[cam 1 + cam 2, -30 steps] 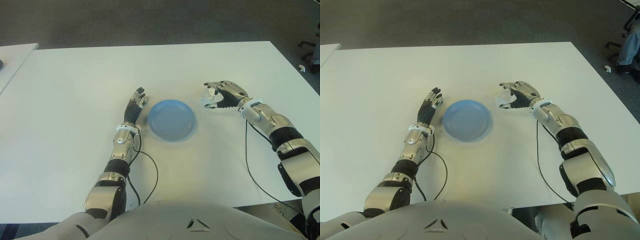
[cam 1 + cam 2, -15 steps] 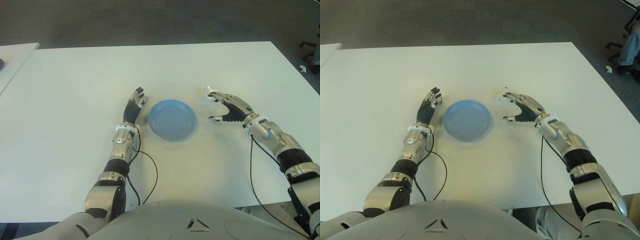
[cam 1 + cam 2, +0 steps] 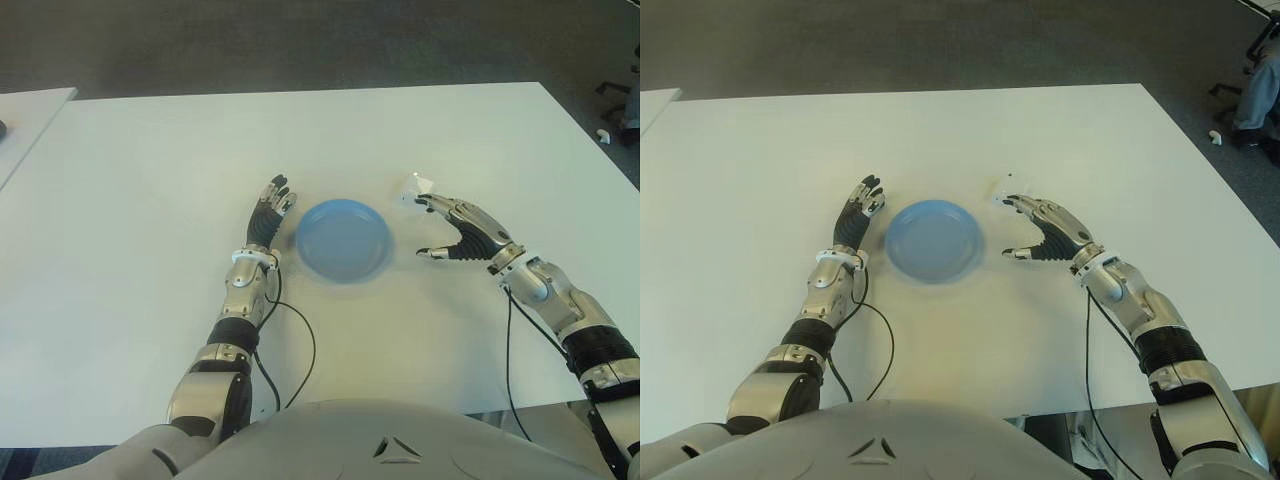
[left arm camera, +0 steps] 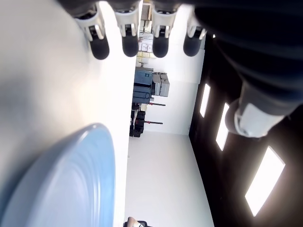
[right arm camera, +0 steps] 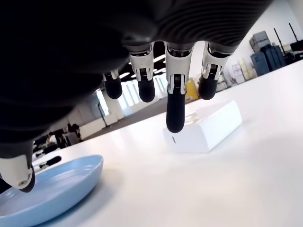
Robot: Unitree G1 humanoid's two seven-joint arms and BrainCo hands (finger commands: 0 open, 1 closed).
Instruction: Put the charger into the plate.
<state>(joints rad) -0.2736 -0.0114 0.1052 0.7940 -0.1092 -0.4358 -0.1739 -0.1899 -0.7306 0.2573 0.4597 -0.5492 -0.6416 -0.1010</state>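
The white charger [image 3: 418,185] lies on the white table [image 3: 140,190], just right of the blue plate [image 3: 343,240] and outside its rim. My right hand [image 3: 432,228] is open with its fingers spread, hovering a little nearer me than the charger and not touching it. In the right wrist view the charger [image 5: 203,128] shows beyond the fingertips [image 5: 173,124], with the plate [image 5: 52,189] off to one side. My left hand [image 3: 270,205] is open and flat beside the plate's left edge.
A second white table [image 3: 30,110] shows at the far left, across a narrow gap. A chair base [image 3: 620,100] stands on the dark floor at the far right. Black cables [image 3: 300,350] trail from both forearms over the table's near part.
My right hand, curled around the charger a second ago, has opened and drawn back toward me. The charger stays on the table right of the plate. The left hand has not moved.
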